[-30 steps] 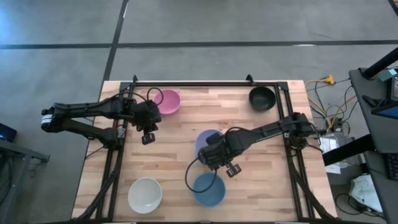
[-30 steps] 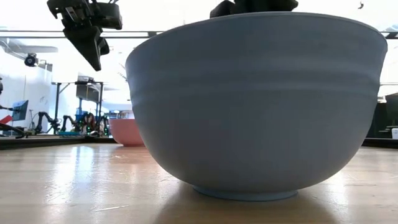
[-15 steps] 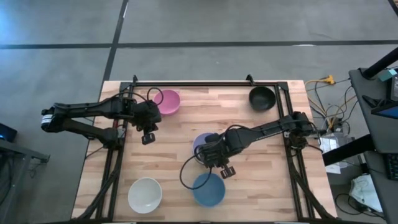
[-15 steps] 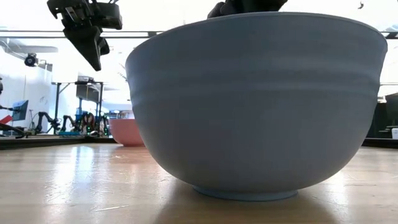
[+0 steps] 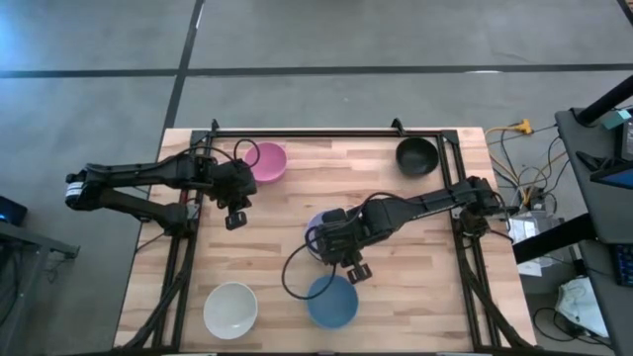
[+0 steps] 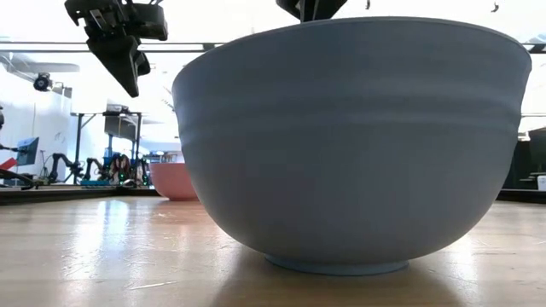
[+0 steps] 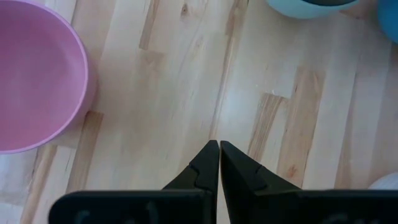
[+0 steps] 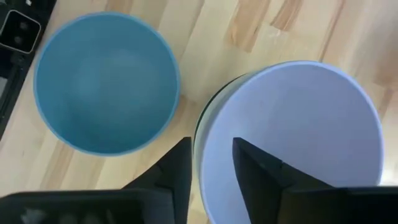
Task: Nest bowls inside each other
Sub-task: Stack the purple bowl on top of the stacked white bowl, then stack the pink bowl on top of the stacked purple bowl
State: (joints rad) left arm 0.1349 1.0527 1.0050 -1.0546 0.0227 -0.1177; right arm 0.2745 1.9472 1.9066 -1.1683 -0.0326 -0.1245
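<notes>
1. From above, I took the blue bowl [image 5: 331, 302] near the table's [image 5: 396, 297] front edge as my landmark. My right gripper [image 5: 348, 267] hung just behind the blue bowl, over the near rim of the lavender bowl [image 5: 318, 229], most of which my arm covered. The white bowl [image 5: 230, 309] sat to the left of the blue bowl, well apart from it. The pink bowl [image 5: 265, 162] lay far back and to the left of the blue bowl, and my left gripper [image 5: 235, 218] hovered just in front of the pink one. A black bowl [image 5: 416, 156] rested far back and to the right of the blue bowl, near the table's back corner.

2. From table height, the blue bowl [image 6: 354, 141] filled nearly the whole view. My left gripper [image 6: 128, 64] hung in the air to its left, and the pink bowl [image 6: 171, 181] showed low behind it on that side. A dark part of my right arm peeked over the blue bowl's rim.

3. From my left wrist, my fingers [image 7: 208, 165] were pressed together with nothing between them, above bare wood. The pink bowl [image 7: 37, 81] lay just beside them.

4. From my right wrist, my fingers [image 8: 180, 168] were narrowly parted, straddling the lavender bowl's [image 8: 292, 137] rim, one outside and one inside. A dark rim showed just under the lavender one. The blue bowl [image 8: 106, 84] stood just beside it, apart.
</notes>
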